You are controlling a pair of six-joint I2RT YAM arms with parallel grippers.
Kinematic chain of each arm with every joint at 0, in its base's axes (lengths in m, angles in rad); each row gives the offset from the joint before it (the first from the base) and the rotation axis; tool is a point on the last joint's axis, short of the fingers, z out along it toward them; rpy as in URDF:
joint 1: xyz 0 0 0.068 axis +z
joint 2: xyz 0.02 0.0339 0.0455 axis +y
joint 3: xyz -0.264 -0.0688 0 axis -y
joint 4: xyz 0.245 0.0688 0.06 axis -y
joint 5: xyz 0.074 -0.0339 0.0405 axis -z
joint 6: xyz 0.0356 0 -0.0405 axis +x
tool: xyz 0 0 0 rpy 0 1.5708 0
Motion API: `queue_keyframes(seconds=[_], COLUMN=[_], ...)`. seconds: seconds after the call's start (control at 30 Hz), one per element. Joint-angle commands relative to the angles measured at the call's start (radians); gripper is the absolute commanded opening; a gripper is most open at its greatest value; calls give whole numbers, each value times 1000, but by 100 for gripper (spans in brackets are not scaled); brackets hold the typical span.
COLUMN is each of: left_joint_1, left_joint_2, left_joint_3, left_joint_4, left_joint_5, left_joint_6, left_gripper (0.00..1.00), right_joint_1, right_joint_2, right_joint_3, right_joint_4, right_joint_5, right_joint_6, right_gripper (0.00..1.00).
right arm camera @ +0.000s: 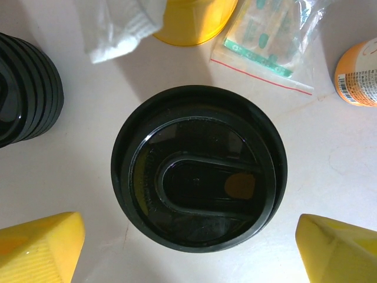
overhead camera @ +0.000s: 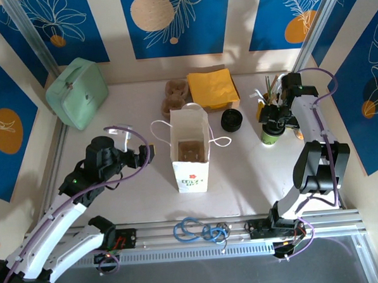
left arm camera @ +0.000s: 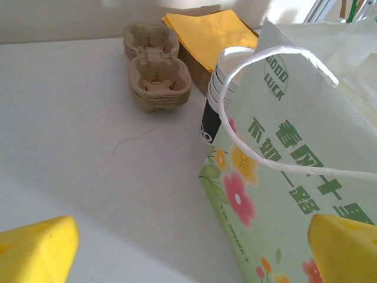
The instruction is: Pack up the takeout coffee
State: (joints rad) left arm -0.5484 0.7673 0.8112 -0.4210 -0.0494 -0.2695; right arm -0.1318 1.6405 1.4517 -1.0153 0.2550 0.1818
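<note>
Closest to me, by the rail where the arms are bolted, a loop of blue cable (overhead camera: 200, 230) lies on the frame. Just past it, the left end effector (overhead camera: 143, 154) hangs high over the tabletop (overhead camera: 128, 195), its jaws spread wide and holding nothing. Its yellow fingertips (left arm camera: 36, 250) sit far apart at the bottom corners of the left wrist view. It points at the paper bag (overhead camera: 191, 153), which stands upright and open-topped in the middle of the tabletop, with its white cord handles flopped to either side.

At about the same depth on the right, the takeout coffee (overhead camera: 269, 136) stands upright on the tabletop, well apart from the bag. The right end effector (overhead camera: 270, 115) is directly above it. In the right wrist view the black lid (right arm camera: 199, 168) sits between the two yellow fingers (right arm camera: 40, 244). There is a gap on each side, so the jaws are wide and not gripping. A stack of loose black lids (overhead camera: 231, 120) stands just to the cup's left.

Behind the bag is a stack of white cups (left arm camera: 227, 76). Beyond them are the pulp cup carriers (overhead camera: 175, 96) and a pile of yellow napkins (overhead camera: 213, 88). A pale green case (overhead camera: 77, 92) sits at the far left, near the wall.
</note>
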Motion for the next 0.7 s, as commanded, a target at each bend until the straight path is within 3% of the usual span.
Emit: queue_keyframes(seconds=[0.0,0.27,0.67], left_joint_1=[-6,-7,-6], left_joint_2=[-5,-21,-28], left_joint_3=[36,30,29], left_joint_4=[-13,-23,-26], left_joint_5=[-10,-28,-33], left_joint_6=[31,35,33], left_gripper=[99,100,100], right_joint_1=[-2,-8,-15], right_joint_2=[22,75,102], right_joint_3=[40,81,80], right_joint_4=[-28,-49,-58], right_joint_5=[4,1,-7], right_joint_6=[-24,-19,-4], right_gripper=[91,83,78])
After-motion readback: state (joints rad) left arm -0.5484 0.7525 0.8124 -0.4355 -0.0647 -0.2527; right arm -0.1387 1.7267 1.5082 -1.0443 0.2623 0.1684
